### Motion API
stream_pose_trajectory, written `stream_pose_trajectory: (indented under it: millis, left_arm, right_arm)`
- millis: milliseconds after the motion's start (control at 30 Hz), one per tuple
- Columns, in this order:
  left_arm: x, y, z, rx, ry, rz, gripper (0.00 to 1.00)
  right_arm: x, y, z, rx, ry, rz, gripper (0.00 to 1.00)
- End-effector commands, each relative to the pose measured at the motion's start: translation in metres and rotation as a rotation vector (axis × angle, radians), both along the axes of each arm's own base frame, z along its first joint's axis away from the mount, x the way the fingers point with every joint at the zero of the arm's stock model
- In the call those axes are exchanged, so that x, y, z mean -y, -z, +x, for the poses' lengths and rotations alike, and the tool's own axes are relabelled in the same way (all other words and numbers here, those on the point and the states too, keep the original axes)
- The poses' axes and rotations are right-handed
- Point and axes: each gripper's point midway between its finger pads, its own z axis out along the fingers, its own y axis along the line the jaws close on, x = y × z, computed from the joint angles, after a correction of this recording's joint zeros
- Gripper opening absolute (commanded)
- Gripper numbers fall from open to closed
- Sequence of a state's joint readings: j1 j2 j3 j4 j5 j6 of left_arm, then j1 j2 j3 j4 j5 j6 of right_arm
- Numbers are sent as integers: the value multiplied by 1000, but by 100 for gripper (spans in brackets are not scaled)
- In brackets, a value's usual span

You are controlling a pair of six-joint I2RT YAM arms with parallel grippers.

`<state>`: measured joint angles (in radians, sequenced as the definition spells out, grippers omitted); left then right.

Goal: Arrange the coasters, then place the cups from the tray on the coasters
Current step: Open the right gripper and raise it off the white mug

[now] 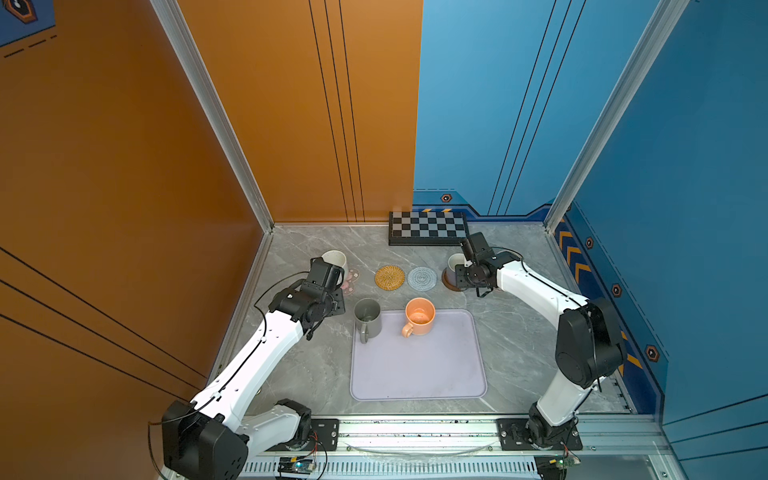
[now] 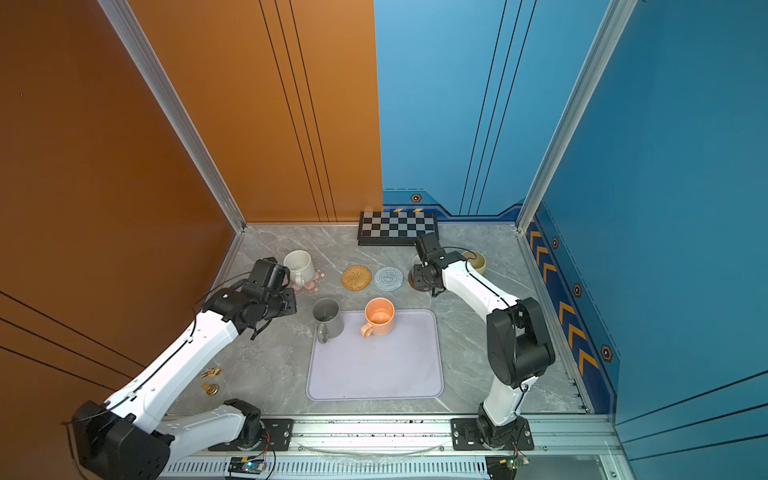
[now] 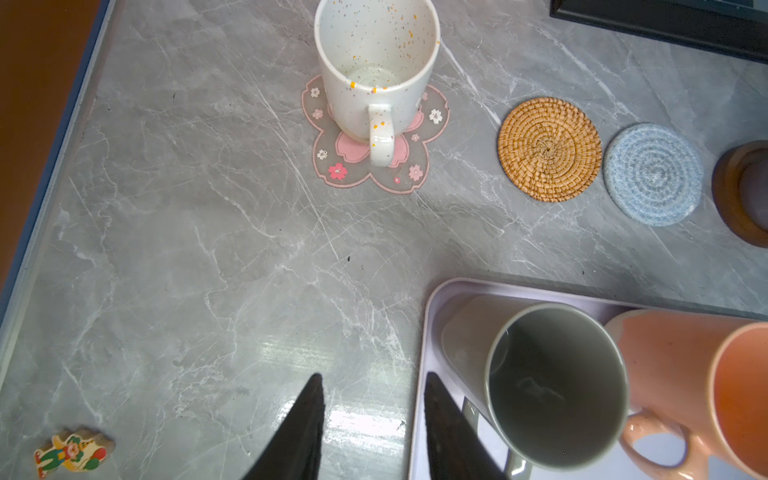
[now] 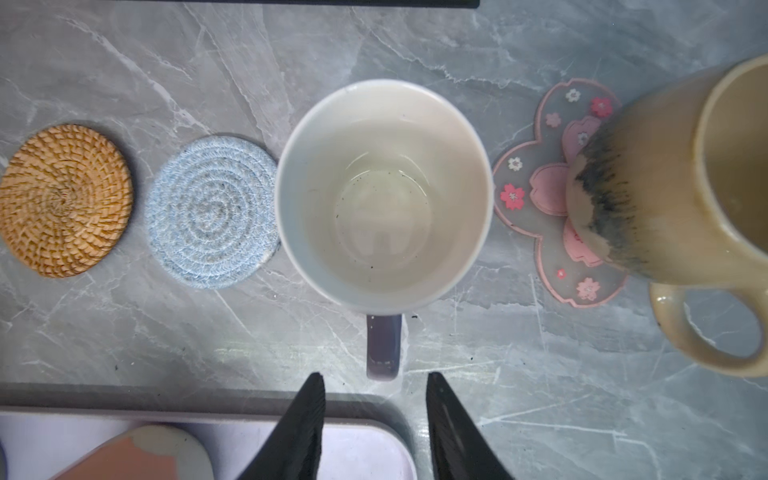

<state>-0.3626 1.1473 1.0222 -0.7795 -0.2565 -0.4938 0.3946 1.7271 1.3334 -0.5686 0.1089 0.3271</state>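
Grey mug (image 1: 368, 318), orange mug (image 1: 420, 318) on tray (image 1: 415, 365), three mugs (image 3: 374, 62) on coasters (image 3: 345, 174)

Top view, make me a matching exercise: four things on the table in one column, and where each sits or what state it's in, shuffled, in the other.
1. speckled white mug
2. grey mug
3. lavender mug
4. straw coaster

A. on the tray
B. nothing on it
C. on a flower coaster
D. on the dark wooden coaster

Pairs: 1-C, 2-A, 3-D, 4-B
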Motion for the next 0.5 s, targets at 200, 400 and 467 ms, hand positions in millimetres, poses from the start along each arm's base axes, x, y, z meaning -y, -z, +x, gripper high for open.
stream_pose_trajectory:
  millis: [200,400,467]
  left_arm:
    - [13,12,-36,-101,137,21,43]
    - [26,13,-52,-93,189,-13,44]
    - [30,15,-57,-100,209,-13,44]
  right_arm:
    - [5,-37,-26,59,-24,-26,46]
    - [9,-59,-36,109,-9,2,47]
    - [10,-66,-39,126,-4,9,47]
